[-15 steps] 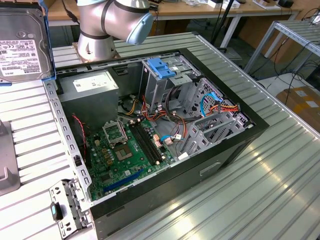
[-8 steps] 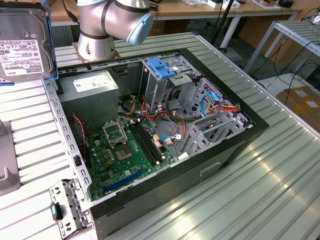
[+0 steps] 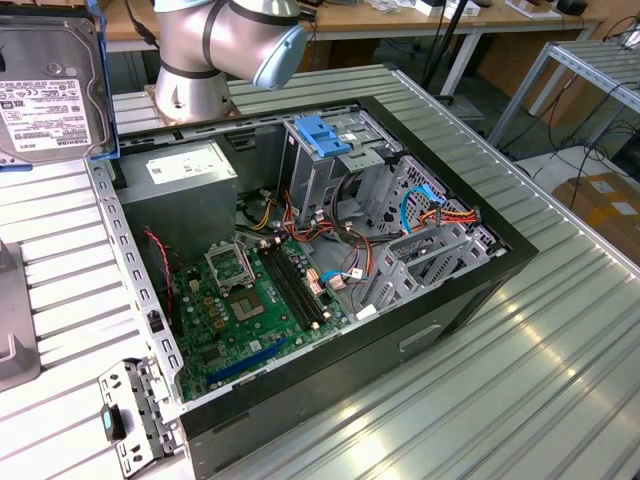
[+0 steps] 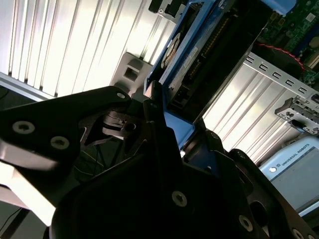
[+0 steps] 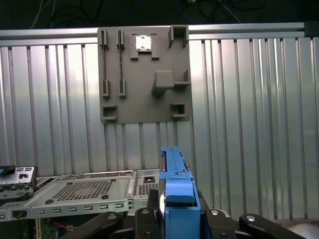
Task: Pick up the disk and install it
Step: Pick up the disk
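Bench (image 3: 560,390) carried the open computer case (image 3: 330,395), drive cage (image 3: 330,150) at its 12 o'clock. Disk (image 3: 45,85) hung raised off the case's 10 o'clock. Claw (image 5: 178,215) was clamped on its blue frame. Judged: square the rails to the cage, dodge cables (image 3: 440,215), go slow.

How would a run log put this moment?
gripper: shut on the disk | disk: aloft, outside open computer case | installed: no
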Available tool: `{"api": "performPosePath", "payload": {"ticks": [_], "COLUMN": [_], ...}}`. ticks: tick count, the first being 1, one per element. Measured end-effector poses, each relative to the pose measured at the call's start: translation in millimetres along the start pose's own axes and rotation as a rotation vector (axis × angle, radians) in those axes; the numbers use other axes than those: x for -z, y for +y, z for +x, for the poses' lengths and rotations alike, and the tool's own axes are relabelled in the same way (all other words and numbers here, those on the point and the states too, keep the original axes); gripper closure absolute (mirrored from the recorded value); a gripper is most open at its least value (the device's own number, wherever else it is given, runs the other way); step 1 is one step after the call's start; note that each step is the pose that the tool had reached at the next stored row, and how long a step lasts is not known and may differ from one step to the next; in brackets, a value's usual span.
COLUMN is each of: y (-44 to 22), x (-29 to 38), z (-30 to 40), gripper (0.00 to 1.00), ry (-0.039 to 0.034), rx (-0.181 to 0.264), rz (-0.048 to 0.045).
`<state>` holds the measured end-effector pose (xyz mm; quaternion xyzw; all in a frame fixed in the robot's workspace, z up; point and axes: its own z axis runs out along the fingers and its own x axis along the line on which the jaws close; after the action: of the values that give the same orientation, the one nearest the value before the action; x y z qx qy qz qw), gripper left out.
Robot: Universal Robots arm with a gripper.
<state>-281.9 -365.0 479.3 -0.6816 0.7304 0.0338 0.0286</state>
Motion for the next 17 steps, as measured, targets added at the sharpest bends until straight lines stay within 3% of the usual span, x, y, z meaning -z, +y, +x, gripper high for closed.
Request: {"api": "performPosePath", "payload": {"ticks": [17], "y": [-5.6], "x": [-0.9], "z": [0.2], "gripper": [0.63], "ry": [0.0], "rx": [0.0], "rz": [-0.0001]}}
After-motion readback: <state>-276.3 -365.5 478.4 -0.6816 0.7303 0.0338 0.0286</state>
